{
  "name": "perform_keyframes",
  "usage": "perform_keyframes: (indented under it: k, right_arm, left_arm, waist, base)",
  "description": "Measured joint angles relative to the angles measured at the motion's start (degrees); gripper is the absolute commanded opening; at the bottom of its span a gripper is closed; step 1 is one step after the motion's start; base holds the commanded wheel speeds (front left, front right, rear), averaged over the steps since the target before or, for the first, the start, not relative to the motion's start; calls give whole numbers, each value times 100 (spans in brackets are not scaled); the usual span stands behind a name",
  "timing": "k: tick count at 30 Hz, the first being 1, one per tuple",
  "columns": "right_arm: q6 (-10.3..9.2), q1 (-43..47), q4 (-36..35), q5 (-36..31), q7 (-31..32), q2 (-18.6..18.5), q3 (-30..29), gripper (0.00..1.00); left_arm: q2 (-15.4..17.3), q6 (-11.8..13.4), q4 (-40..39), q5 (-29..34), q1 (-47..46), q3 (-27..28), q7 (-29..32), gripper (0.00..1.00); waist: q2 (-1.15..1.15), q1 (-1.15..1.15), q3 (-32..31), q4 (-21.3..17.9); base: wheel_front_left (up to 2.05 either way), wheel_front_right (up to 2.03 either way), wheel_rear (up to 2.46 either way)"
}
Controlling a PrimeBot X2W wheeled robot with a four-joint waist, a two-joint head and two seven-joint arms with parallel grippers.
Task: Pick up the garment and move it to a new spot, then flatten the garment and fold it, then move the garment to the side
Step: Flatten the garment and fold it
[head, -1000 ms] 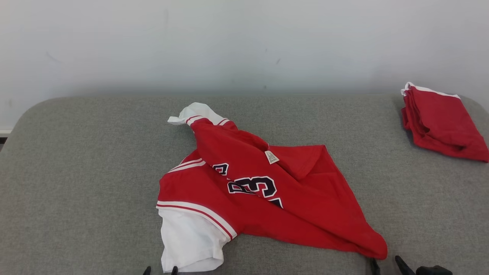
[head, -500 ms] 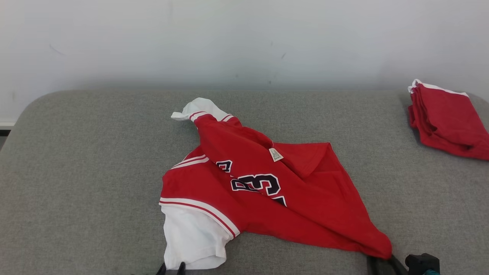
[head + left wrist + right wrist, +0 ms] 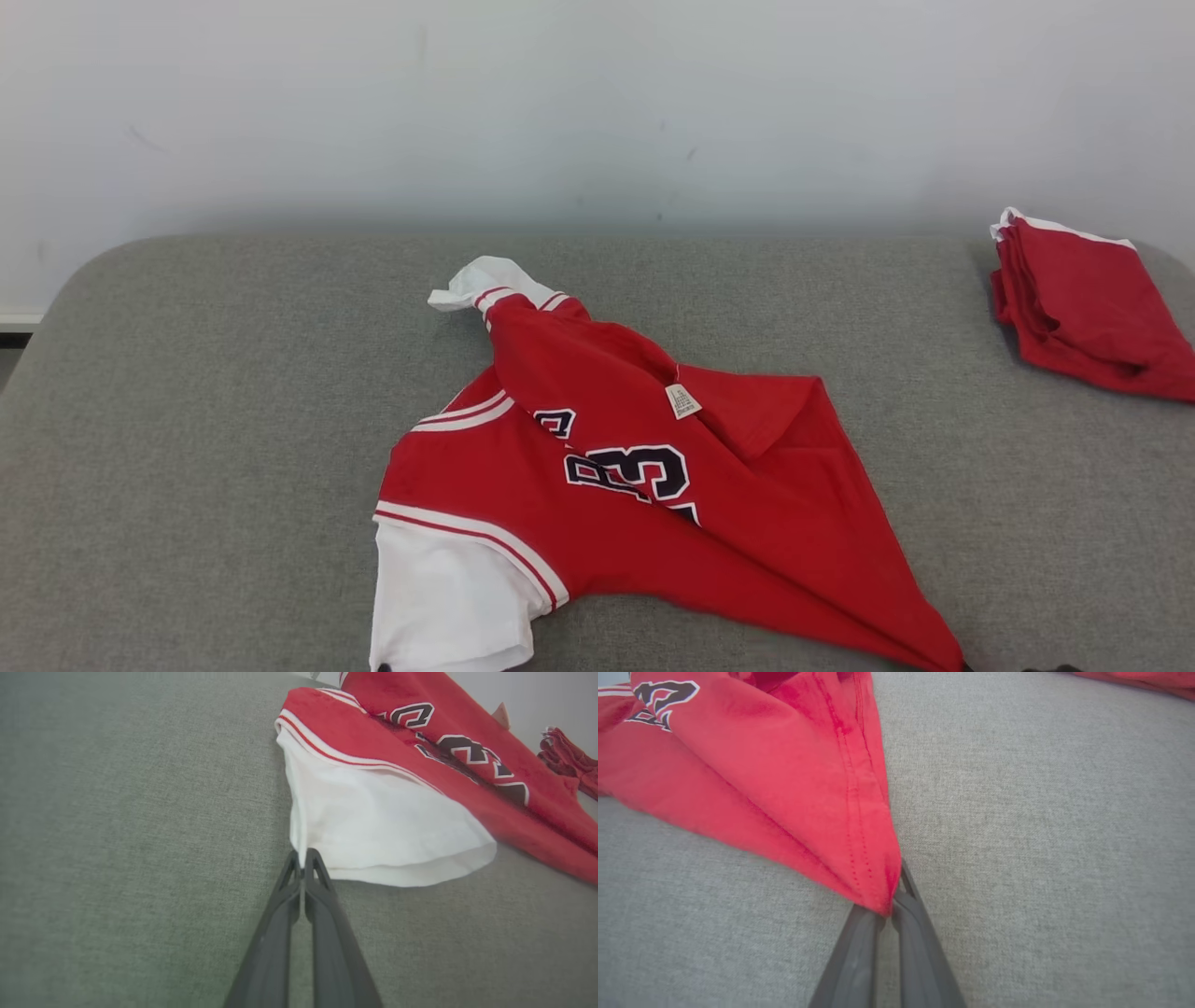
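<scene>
The garment [image 3: 616, 485] is a red jersey with white sleeves and dark numbers, lying crumpled on the grey cushion [image 3: 215, 420]. In the left wrist view my left gripper [image 3: 302, 858] is shut on the edge of the white sleeve [image 3: 373, 830]. The right wrist view has my right gripper [image 3: 893, 900] shut on the jersey's red hem corner [image 3: 873, 868]. Both held corners reach the bottom edge of the head view, the sleeve [image 3: 448, 607] at lower left and the red corner [image 3: 924, 635] at lower right.
A folded red garment [image 3: 1083, 299] lies at the cushion's far right edge. A pale wall [image 3: 597, 103] stands behind the cushion. Bare grey fabric spreads to the left and right of the jersey.
Both grippers have gone from open to shut, the left on the white sleeve edge and the right on the red corner. The head camera has shifted, and the jersey lies much as before.
</scene>
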Motion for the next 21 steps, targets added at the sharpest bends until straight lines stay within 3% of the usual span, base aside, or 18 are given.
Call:
perform_keyframes:
  k: [6,11,17,21]
  right_arm:
    - [0,410,-865,18,233,-119,66,0]
    - [0,437,-1796,59,747,-186,48,0]
    - [0,-308,-2781,215,1597,-505,359,0]
    - [-1,-1229,-3048,345,2030,-748,453,0]
  left_arm:
    - [31,0,-1113,155,516,304,0,0]
    - [219,0,-1849,218,372,461,0,0]
    - [724,0,-2562,111,-887,208,634,0]
    - [1365,-1,-2855,-16,-2226,-197,1238,0]
  waist:
    - [0,0,55,-28]
    - [0,0,101,-80]
    - [0,0,250,-161]
    - [1,0,472,-217]
  base:
    - [0,0,0]
    - [0,0,0]
    - [0,0,0]
    - [0,0,0]
